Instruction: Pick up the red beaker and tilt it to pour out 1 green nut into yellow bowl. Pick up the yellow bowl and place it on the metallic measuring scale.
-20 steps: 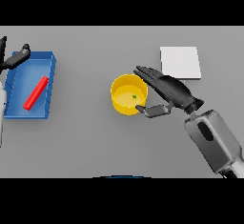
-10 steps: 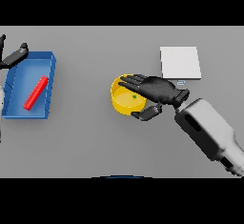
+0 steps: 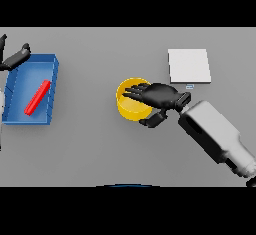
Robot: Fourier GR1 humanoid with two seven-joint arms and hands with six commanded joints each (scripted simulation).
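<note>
The yellow bowl (image 3: pixel 131 105) stands mid-table. My right hand (image 3: pixel 161 95) lies across its right half, with straight fingers reaching over the opening and the thumb (image 3: pixel 154 120) outside the wall at the lower right. It hides part of the bowl's inside, and a speck of the green nut shows. The red beaker (image 3: pixel 37 97) lies on its side in the blue tray (image 3: pixel 49 65) at the left. The pale square measuring scale (image 3: pixel 189 65) sits behind and to the right of the bowl. My left hand (image 3: pixel 14 59) hangs open at the far left, above the tray's back corner.
The blue tray's raised walls enclose the beaker. The scale lies flat, a short way from the bowl's right rim. My right forearm (image 3: pixel 215 135) slants in from the lower right.
My right hand has slid left from beside the bowl until its fingers cover part of the opening. The bowl, the beaker and the left hand have stayed put.
</note>
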